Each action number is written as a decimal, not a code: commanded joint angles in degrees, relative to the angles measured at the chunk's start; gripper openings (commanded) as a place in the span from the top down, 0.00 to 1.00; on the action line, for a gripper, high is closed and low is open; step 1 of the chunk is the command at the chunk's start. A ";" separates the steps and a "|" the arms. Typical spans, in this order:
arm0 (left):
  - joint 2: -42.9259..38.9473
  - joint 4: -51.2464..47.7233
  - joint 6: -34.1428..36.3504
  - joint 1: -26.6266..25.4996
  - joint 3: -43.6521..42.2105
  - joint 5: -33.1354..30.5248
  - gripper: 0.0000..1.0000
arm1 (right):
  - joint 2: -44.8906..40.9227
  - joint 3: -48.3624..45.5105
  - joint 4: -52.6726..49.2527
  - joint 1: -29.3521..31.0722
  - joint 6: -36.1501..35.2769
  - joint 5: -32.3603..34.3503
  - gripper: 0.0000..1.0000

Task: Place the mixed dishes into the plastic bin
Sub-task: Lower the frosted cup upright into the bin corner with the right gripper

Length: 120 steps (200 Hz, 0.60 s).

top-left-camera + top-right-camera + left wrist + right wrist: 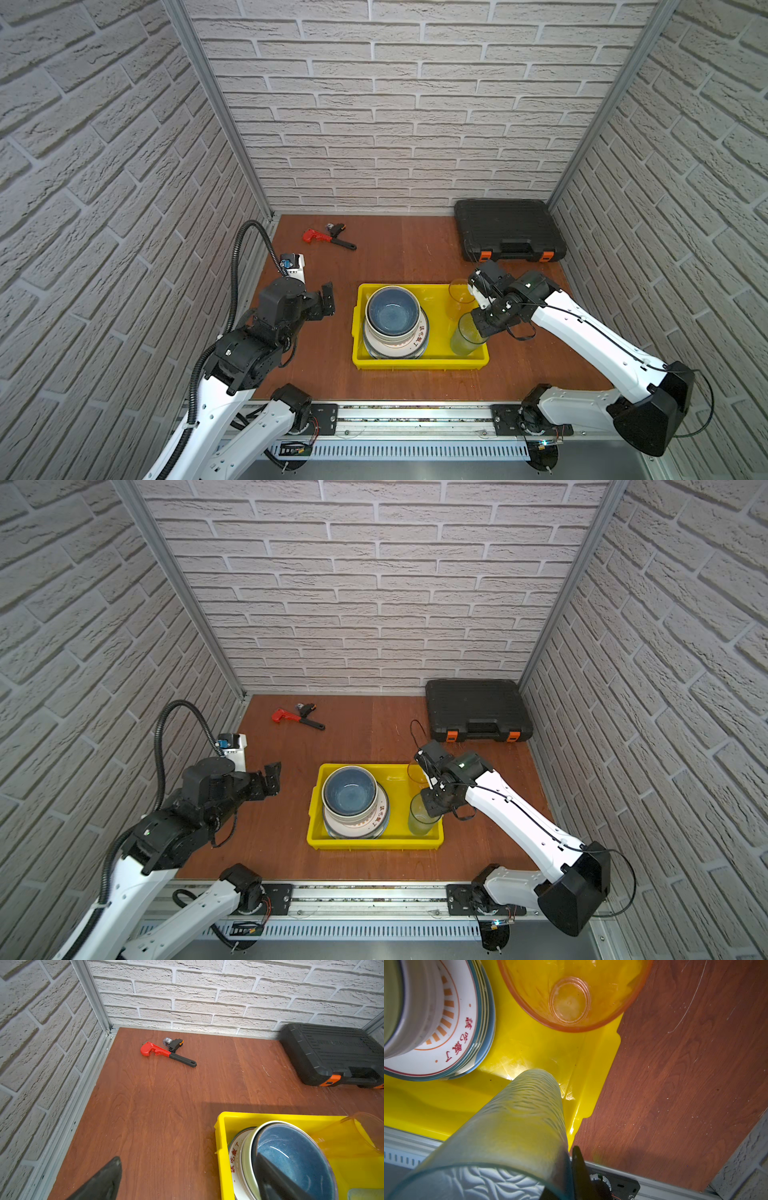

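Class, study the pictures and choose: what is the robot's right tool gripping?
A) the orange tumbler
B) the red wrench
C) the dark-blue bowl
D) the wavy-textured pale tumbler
D: the right tool is shut on the rim of the wavy-textured pale tumbler in the near right corner of the yellow bin; the orange tumbler stands free behind it.

White links (582, 332), black joints (241, 357), black left tool (328, 299), ribbed cable hose (234, 274)

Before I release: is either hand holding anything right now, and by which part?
The right hand is shut on the pale-green tumbler, pinching its rim wall, inside the yellow bin. The left hand is open, empty.
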 commanded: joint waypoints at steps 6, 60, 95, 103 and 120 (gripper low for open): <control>-0.22 -0.39 1.56 1.20 0.68 -2.69 0.02 | -2.82 -1.94 1.90 -0.12 4.20 1.49 0.94; -0.52 -1.43 1.74 2.67 0.94 -2.68 0.02 | -3.74 -4.02 2.72 -0.12 4.98 2.17 0.94; -1.18 -1.84 1.56 2.89 0.73 -2.70 0.02 | -3.42 -5.41 3.69 -0.13 4.80 1.20 0.94; -1.40 -2.05 1.52 3.02 0.71 -2.83 0.02 | -3.24 -5.52 3.64 -0.17 4.58 0.89 0.94; -1.96 -2.26 1.40 3.22 0.70 -3.00 0.02 | -2.87 -5.37 3.37 -0.13 4.36 0.72 0.94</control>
